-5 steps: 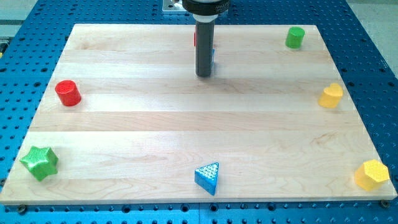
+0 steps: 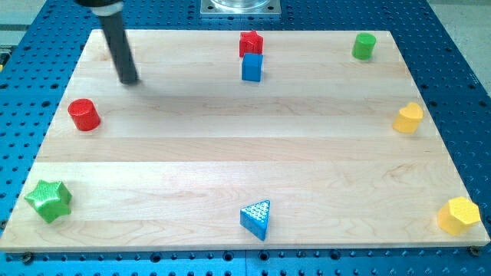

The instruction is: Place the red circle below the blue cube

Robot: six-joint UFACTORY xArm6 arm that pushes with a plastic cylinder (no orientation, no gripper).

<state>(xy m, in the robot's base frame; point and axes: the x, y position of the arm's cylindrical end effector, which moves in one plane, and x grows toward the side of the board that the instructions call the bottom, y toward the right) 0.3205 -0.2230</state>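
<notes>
The red circle (image 2: 84, 115) was seen standing on the wooden board (image 2: 230, 161) near the view's left edge, well apart from the blue cube (image 2: 252, 67), which was placed near the view's top at the middle. A red block (image 2: 250, 43) of unclear shape was set just above the cube, touching or almost touching it. No container was shown, and every block lay directly on the board. My tip (image 2: 129, 80) was found above and to the right of the red circle, near it but apart, with nothing touched and nothing held. Further out, a green cylinder (image 2: 364, 46), two yellow blocks (image 2: 409, 118) (image 2: 459, 215), a blue triangle (image 2: 256, 218) and a green star (image 2: 49, 201) were noted.
</notes>
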